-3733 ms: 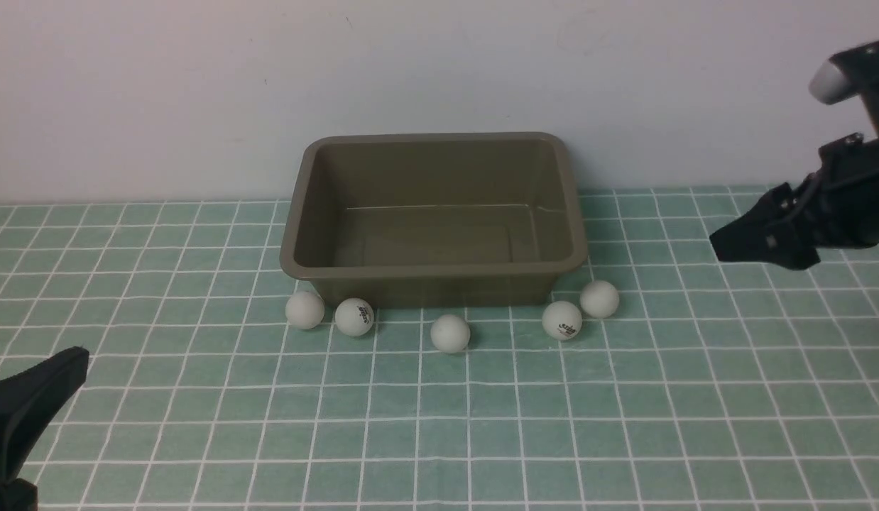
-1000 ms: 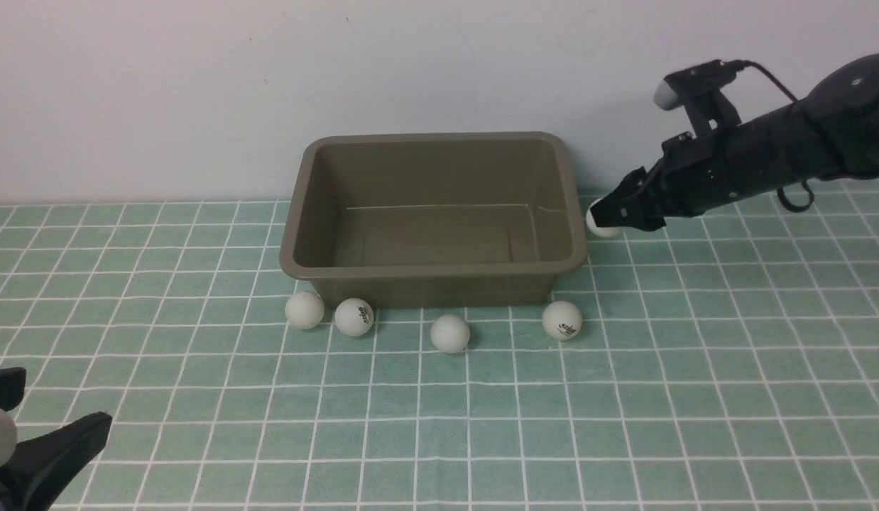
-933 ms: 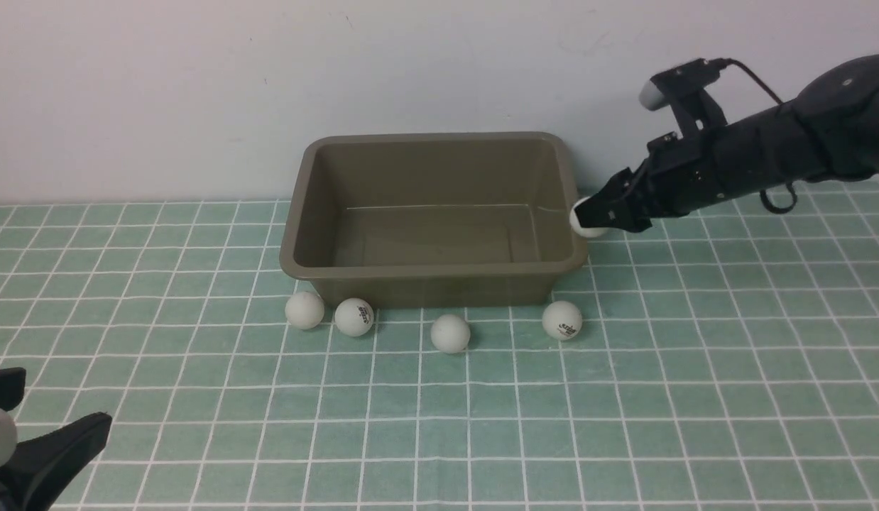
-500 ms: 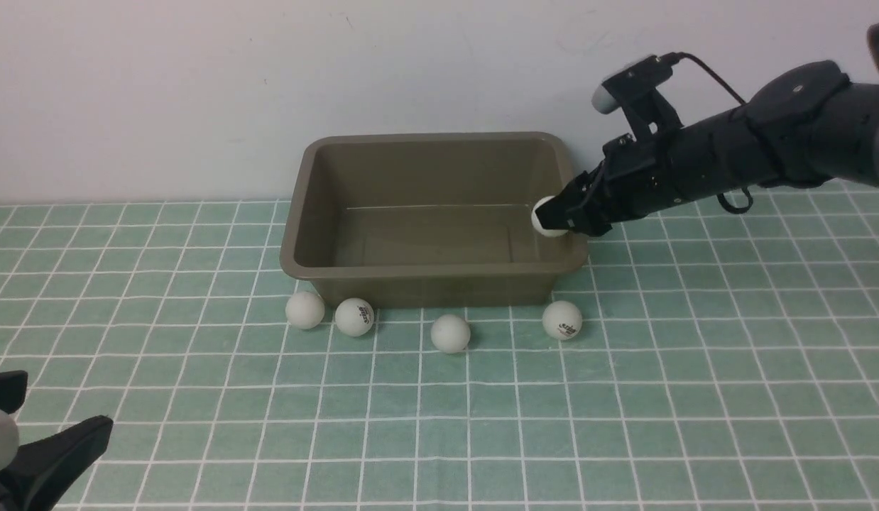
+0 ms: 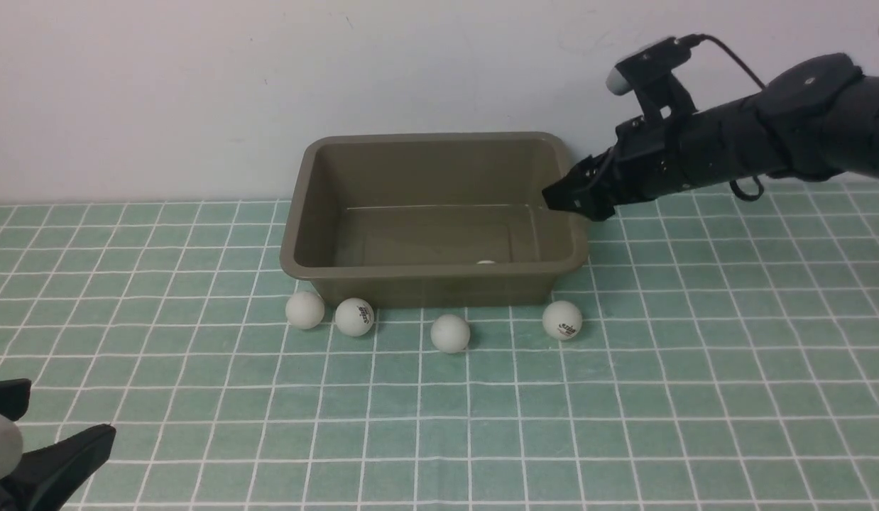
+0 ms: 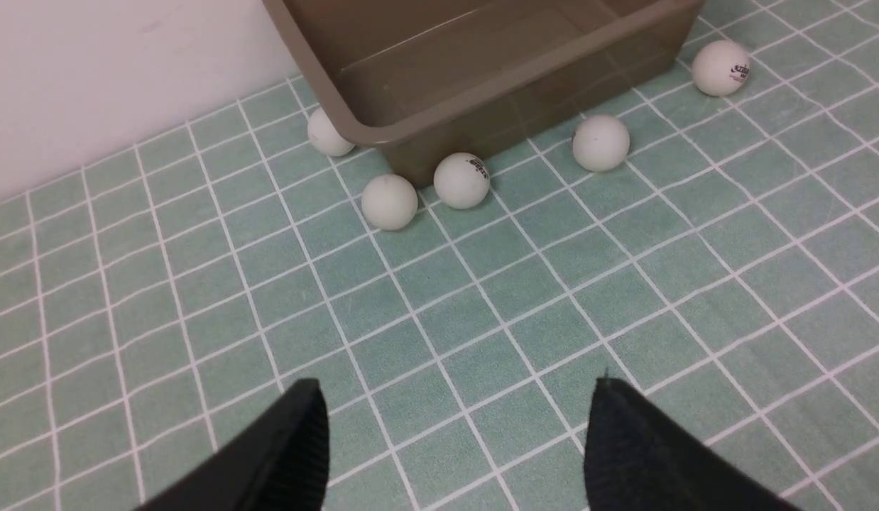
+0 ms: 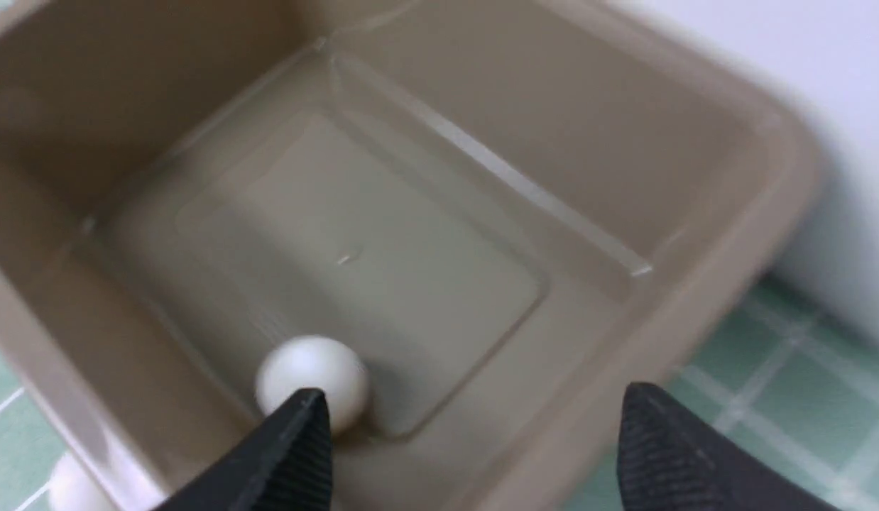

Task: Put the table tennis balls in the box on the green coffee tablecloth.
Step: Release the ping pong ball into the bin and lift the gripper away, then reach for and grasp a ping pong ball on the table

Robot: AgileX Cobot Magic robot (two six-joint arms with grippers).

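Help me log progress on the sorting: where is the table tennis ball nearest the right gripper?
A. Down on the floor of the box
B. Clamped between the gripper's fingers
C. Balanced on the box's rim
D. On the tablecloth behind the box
A: the right wrist view shows the table tennis ball on the floor of the box, below the right gripper, whose jaws stand apart and hold nothing.

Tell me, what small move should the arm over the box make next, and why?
Probably pull the right gripper back from the box and down toward the logo ball by its front right corner. Its jaws stand open and empty, one ball already lies inside, and that logo ball looks nearest on the tablecloth.
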